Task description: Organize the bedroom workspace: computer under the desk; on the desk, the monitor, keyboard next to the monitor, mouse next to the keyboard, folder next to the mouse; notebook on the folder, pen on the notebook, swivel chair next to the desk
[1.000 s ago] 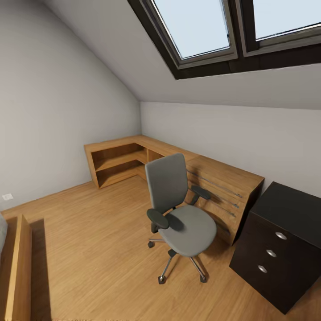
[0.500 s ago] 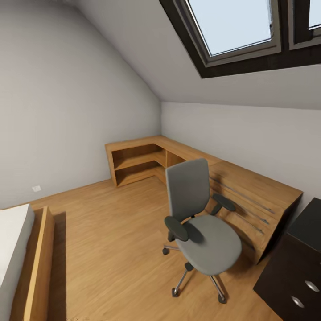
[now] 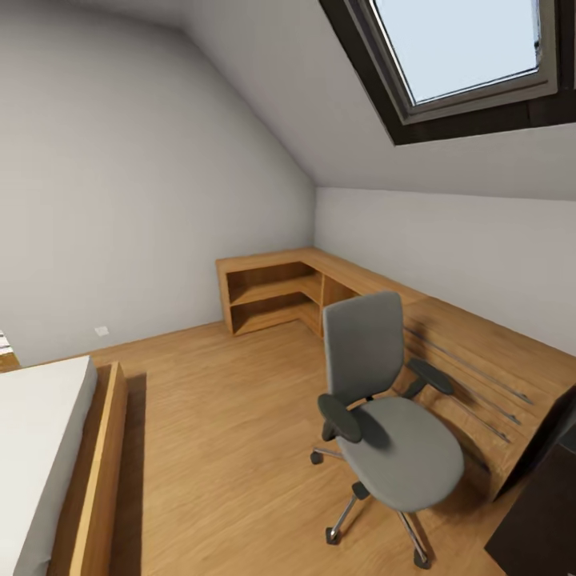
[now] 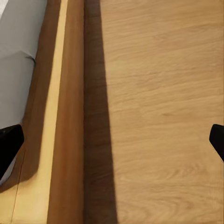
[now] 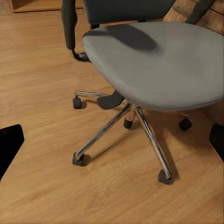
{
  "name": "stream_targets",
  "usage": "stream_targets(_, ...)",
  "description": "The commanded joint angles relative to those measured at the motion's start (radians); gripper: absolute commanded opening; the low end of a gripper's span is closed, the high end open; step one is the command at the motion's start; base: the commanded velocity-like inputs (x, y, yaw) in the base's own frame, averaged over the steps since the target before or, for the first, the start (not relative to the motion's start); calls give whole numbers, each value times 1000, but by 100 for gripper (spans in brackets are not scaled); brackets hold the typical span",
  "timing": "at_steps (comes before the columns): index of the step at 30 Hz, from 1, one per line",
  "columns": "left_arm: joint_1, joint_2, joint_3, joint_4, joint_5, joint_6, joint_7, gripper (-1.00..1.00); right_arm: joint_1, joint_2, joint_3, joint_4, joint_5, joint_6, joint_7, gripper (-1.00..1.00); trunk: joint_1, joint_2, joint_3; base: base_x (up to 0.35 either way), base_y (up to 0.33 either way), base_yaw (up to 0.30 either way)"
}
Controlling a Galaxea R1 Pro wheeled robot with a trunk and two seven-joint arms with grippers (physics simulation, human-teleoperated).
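The grey swivel chair (image 3: 390, 428) stands on the wood floor in the bedroom, its seat (image 5: 154, 60) bare, its chrome base (image 5: 140, 126) on castors. A black corner of the desk (image 3: 544, 512) shows at the lower right of the head view, just right of the chair. My right gripper (image 5: 113, 142) is open above the floor in front of the chair base, holding nothing. My left gripper (image 4: 113, 144) is open over the floor beside a bed frame, also empty. The computer, monitor, keyboard, mouse, folder, notebook and pen are out of view.
A low oak dresser (image 3: 276, 292) with open shelves runs along the far wall and behind the chair. A bed (image 3: 36, 448) with a wooden side rail (image 3: 100, 472) lies at the left. Open plank floor (image 3: 224, 416) lies between bed and chair. A skylight (image 3: 464, 56) is overhead.
The head view has swung left: the chair and dresser slid rightward in the picture, the black desk unit almost left it, and the bed came in at the left.
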Motion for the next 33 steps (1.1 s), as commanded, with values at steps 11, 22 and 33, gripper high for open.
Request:
stream_targets(11,-1,0,-4,-1,0,2,17,100,-1,0,-8,2,11,-6,-5,100,0,-1,16,224,-181,12)
stream_targets(22,-1,0,-4,-1,0,1,18,100,-1,2,-7,2,11,-1,-5,100,0,-1,26,36,-52,8)
stream_targets(33,0,0,-4,-1,0,1,17,100,-1,3,-8,2,11,1,-5,100,0,-1,32,0,0,234)
